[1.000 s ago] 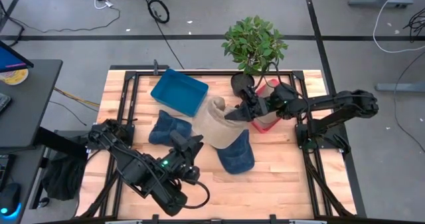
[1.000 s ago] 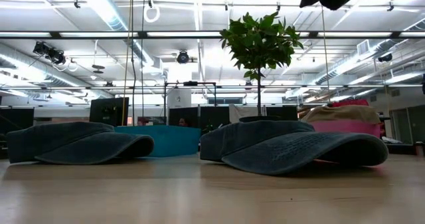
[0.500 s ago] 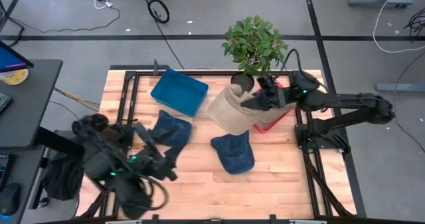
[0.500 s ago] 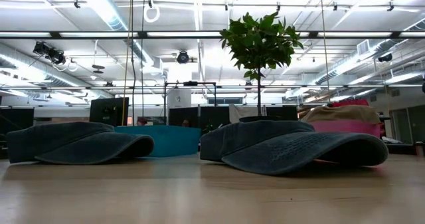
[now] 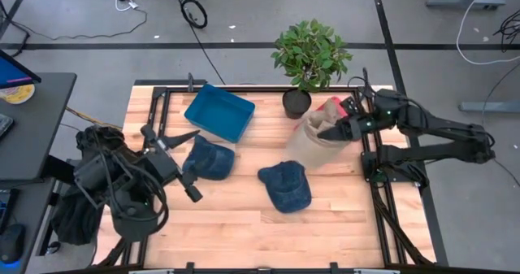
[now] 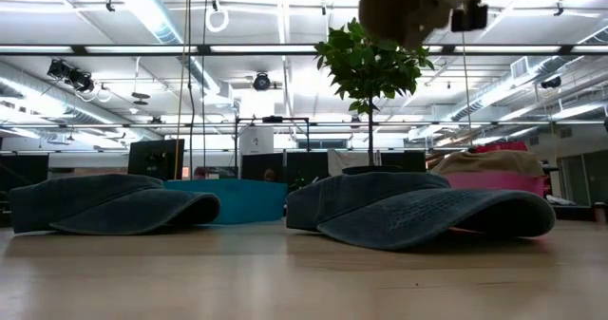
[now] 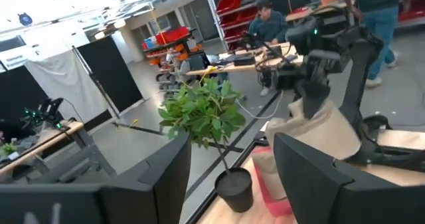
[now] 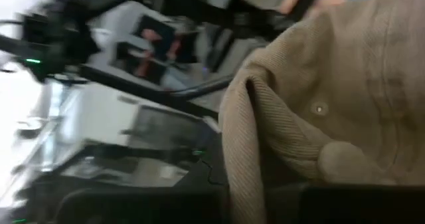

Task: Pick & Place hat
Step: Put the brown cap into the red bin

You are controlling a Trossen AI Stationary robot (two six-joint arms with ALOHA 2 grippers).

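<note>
Tan hat (image 5: 313,140) — aloft, hiding right claw (image 5: 335,132) tips

The hat (image 5: 313,140) hanging from the right gripper (image 5: 331,132) is plain tan, ribbed like corduroy in the right wrist view (image 8: 345,104). Two hats on the table are dark denim blue: one (image 5: 286,184) near the centre, the other (image 5: 208,158) at its 9 o'clock. The bin (image 5: 218,111) at 11 o'clock is bright blue. At 2 o'clock, the bin (image 5: 344,105) beneath the tan hat is red-pink. The plant (image 5: 311,53) has green leaves and a black pot (image 5: 296,103). The table (image 5: 244,225) is pale wood with a black frame. Both arms are black, like the left gripper (image 5: 166,140).
</note>
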